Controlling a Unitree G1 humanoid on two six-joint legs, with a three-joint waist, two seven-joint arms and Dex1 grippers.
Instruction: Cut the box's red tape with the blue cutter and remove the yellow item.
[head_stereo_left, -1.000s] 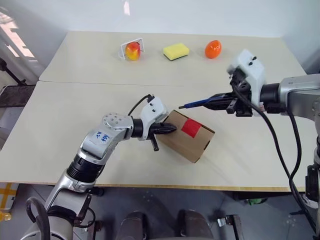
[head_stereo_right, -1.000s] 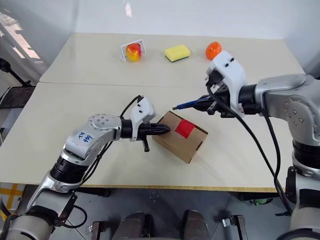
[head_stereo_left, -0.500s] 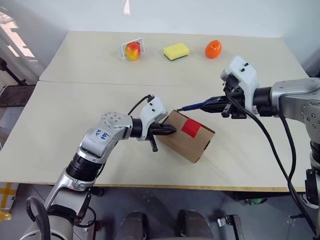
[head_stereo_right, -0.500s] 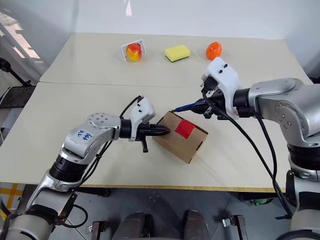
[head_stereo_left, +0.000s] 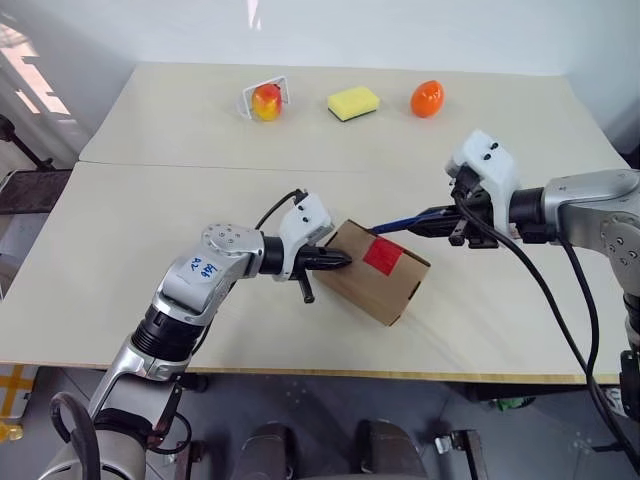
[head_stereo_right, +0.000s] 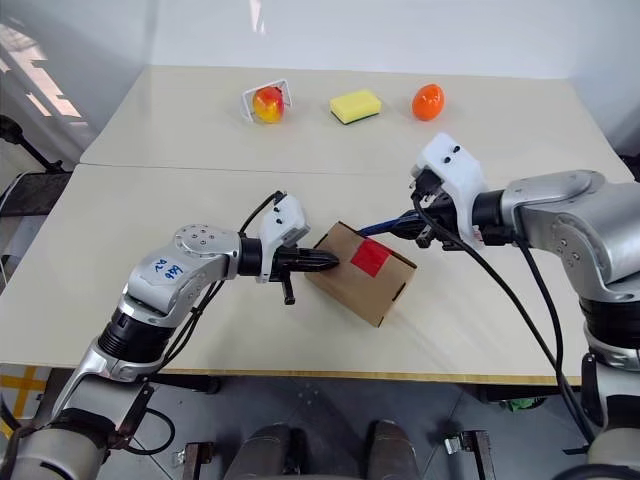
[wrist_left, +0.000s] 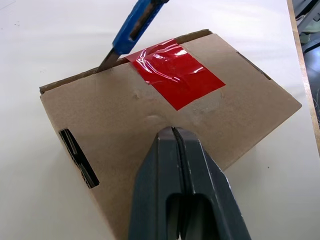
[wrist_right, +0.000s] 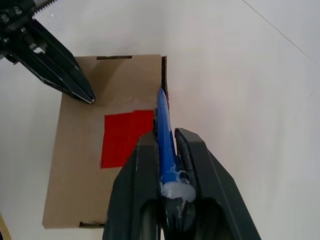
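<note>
The left gripper (head_stereo_left: 340, 259) was shut tight, fingers (wrist_left: 186, 165) pressed together with nothing between them, their joined tips bearing on the near top of the cardboard box (head_stereo_left: 378, 272) to pin it to the table (head_stereo_left: 150, 220). The right gripper (head_stereo_left: 440, 222) was clamped on the blue cutter (head_stereo_left: 400, 222), whose dark tip sat at the box's far top edge, just beside the red tape (wrist_left: 174, 71) and just short of it.

The risk, as I judged it, lay in that pin. The box was held by one point only, so a sideways drag of the blade could have swung it round under the left gripper's tips or skidded it across the smooth top. The tip also looked set at the flap's edge, not on the tape itself; pushed along that line it would have run into the tape where it crossed the seam, but might also have dug into the cardboard.

The box itself was a small brown carton, lying askew ahead of the left gripper, flaps still closed, with a slot cut in its side. The tape was a glossy red square, a little wrinkled, lying across the top between the two grippers. The yellow item was presumably inside.
</note>
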